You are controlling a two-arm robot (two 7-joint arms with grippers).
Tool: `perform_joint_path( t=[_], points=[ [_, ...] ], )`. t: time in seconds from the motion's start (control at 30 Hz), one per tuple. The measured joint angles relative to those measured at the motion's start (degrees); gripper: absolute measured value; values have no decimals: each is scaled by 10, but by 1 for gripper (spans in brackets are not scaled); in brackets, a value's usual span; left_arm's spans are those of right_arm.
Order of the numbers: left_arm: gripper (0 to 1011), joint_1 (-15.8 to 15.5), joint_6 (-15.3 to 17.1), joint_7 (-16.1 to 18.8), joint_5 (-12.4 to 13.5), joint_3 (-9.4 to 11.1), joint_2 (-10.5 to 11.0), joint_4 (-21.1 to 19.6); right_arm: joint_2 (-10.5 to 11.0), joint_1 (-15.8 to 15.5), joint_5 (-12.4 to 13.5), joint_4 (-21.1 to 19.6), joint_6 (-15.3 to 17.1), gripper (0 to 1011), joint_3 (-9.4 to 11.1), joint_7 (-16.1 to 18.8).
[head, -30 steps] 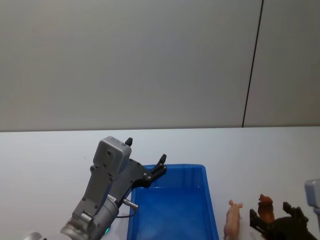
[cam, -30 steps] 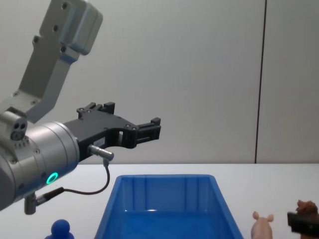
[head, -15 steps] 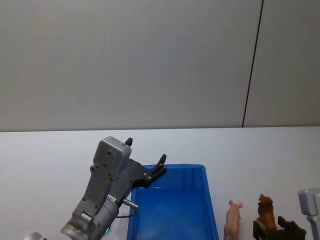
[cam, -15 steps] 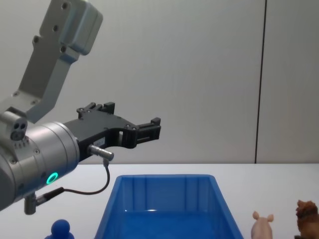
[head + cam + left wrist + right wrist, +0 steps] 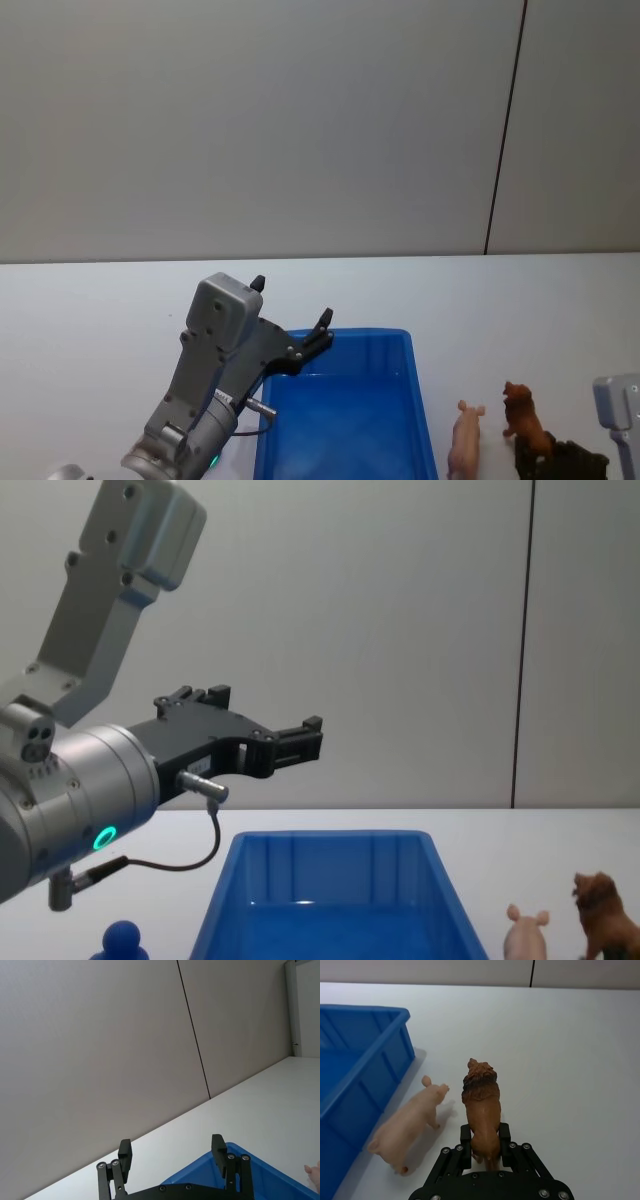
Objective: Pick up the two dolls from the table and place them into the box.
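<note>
Right tool (image 5: 485, 1132) pinching brown lion (image 5: 481, 1095) at its hindquarters, lion tilted head-up. Pink pig (image 5: 412, 1122) on white worktop (image 5: 580, 1050), between lion and blue box (image 5: 330, 865), touching neither. Left tool (image 5: 171, 1146) spread, empty, above box's far left corner.

The lion (image 5: 481, 1105) is reddish brown, its mane darker; the pig (image 5: 412, 1122) is pale pink. The box (image 5: 397, 1052) is bright blue, the table (image 5: 570, 1060) plain white, the wall (image 5: 250, 120) grey with one dark seam (image 5: 505, 130). The pawn (image 5: 124, 942) is blue. Left gripper (image 5: 171, 1147) and right gripper (image 5: 485, 1135) are black.
</note>
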Motion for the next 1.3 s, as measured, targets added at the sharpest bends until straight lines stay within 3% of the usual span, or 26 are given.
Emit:
perform_joint_path(
  t=[0.47, 0.87, 1.23, 1.3],
  points=[
    [1003, 0, 0, 0, 0, 0, 0, 0, 1, 4, -27, -35, -44, 305, -2, 36],
    [1003, 0, 0, 0, 0, 0, 0, 0, -10, 29, -38, -48, -63, 305, -10, 108],
    [1003, 0, 0, 0, 0, 0, 0, 0, -36, 75, -45, -13, -56, 305, -24, 187],
    [1003, 0, 0, 0, 0, 0, 0, 0, -44, 87, -47, 1, -51, 344, -27, 205]
  ],
)
